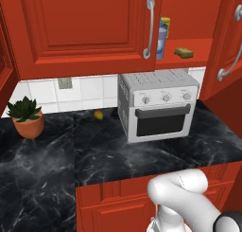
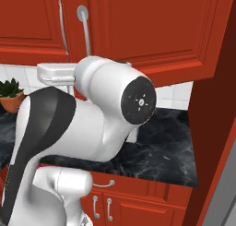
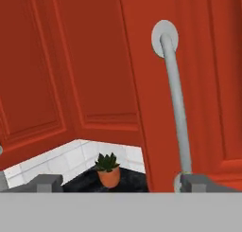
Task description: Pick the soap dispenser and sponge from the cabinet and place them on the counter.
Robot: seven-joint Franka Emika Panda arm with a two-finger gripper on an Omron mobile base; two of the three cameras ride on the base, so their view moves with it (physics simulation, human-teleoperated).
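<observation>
The red cabinet [image 1: 85, 22] stands with its right half open. On its shelf the lavender soap dispenser [image 1: 161, 42] is half hidden behind the left door's edge, and the yellow-tan sponge [image 1: 183, 51] lies to its right. In the hand view my gripper [image 3: 118, 183] is open, close in front of a red cabinet door. Nothing sits between its fingertips [image 3: 45, 182], and a silver bar handle [image 3: 174, 98] runs down to the right fingertip. The black marble counter [image 1: 47, 155] lies below.
A silver toaster oven [image 1: 158, 105] stands on the counter under the open shelf. A potted plant [image 1: 27, 116] sits at the left and a small yellow-red fruit [image 1: 98, 114] near the tiled wall. The right cabinet door [image 1: 231, 37] hangs open. My arm [image 2: 92, 123] takes up the foreground.
</observation>
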